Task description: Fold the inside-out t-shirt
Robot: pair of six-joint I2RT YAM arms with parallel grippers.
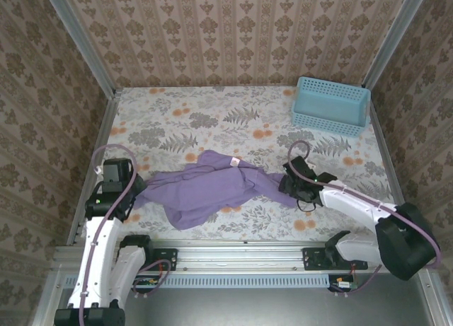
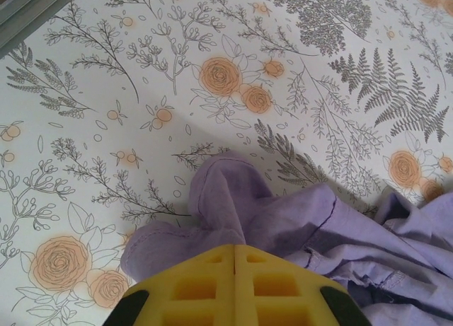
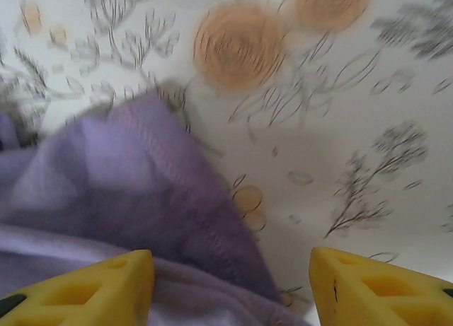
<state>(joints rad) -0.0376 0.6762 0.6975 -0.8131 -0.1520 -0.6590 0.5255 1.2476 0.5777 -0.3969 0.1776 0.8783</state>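
My right gripper (image 3: 230, 287) has its yellow fingers (image 3: 92, 283) spread wide at the bottom edge, touching nothing I can see. A stitched hem of the shirt (image 3: 141, 177) lies between them, towards the left. Beyond it is the flowered table (image 3: 340, 128), blurred, with an orange rose (image 3: 241, 43).

The inside-out t-shirt (image 1: 205, 188), lavender-purple and rumpled (a small white tag (image 1: 235, 161) shows at its far edge), lies bunched in a long left-to-right strip, near middle.

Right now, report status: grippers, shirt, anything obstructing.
Left gripper shut on t-shirt edge. Right gripper open over its other end. Shirt crumpled, not yet folded. Blue basket at far right, apart from it.
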